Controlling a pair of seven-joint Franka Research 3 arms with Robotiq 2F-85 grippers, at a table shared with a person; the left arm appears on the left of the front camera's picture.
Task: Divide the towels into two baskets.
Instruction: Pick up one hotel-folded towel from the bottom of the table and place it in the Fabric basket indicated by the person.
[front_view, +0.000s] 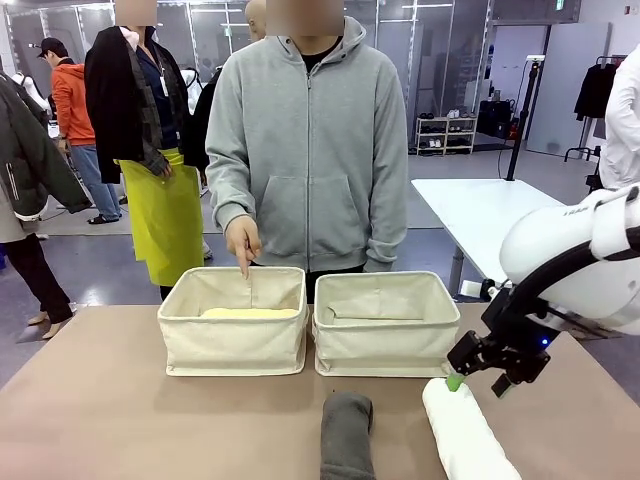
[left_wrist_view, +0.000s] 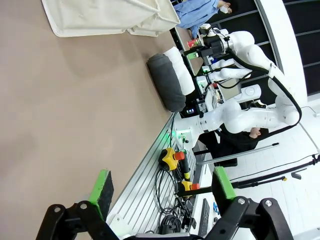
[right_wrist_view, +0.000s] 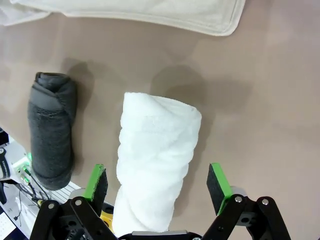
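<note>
Two cream canvas baskets stand side by side at mid-table: the left basket (front_view: 235, 335) holds a pale yellow towel (front_view: 250, 313), the right basket (front_view: 385, 337) a cream towel (front_view: 375, 307). A dark grey towel (front_view: 347, 432) (right_wrist_view: 51, 131) (left_wrist_view: 165, 81) and a white towel (front_view: 465, 432) (right_wrist_view: 155, 160) (left_wrist_view: 181, 70) lie near the front edge. My right gripper (front_view: 478, 383) (right_wrist_view: 157, 182) hangs open just above the white towel, its fingers straddling the roll without touching. My left gripper (left_wrist_view: 162, 190) is open over bare table, holding nothing.
A person in a grey hoodie stands behind the baskets, one hand (front_view: 243, 240) pointing down into the left one. The brown tabletop (front_view: 110, 410) is free at the front left. A white table (front_view: 480, 205) and bystanders are farther back.
</note>
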